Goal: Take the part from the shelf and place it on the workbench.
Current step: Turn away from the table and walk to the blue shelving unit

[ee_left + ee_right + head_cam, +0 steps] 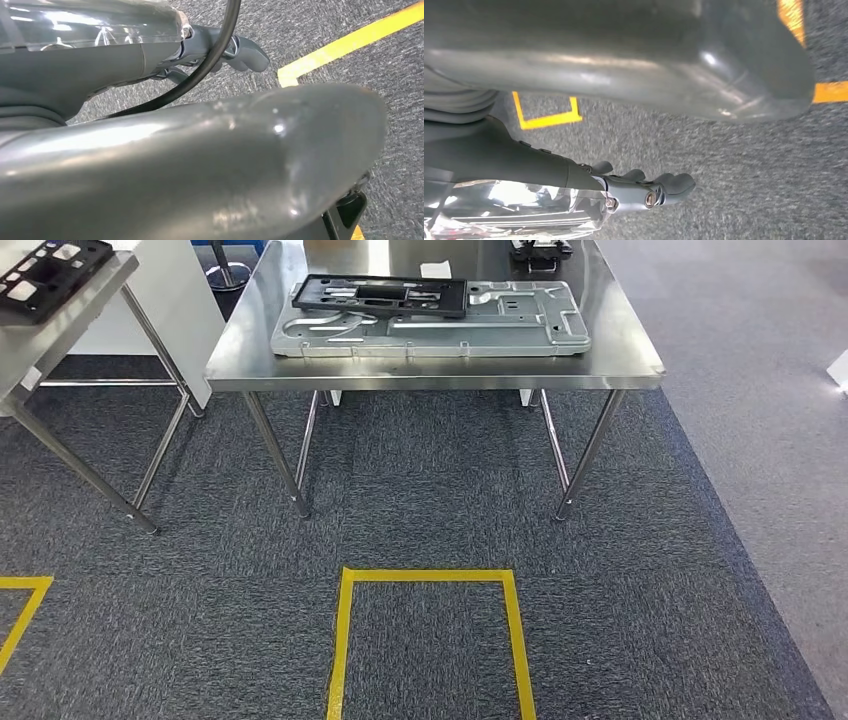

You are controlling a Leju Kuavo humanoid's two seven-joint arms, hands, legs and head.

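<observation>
Hands [235,50] [644,192] hang empty above carpet [420,500].

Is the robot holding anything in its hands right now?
No. The left hand and the right hand hang over the carpet with nothing in them. The black part lies on the workbench.

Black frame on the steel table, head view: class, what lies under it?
The black frame lies on a larger grey metal plate, which rests on the table. The plate's part beneath the frame is covered and cannot be seen.
</observation>
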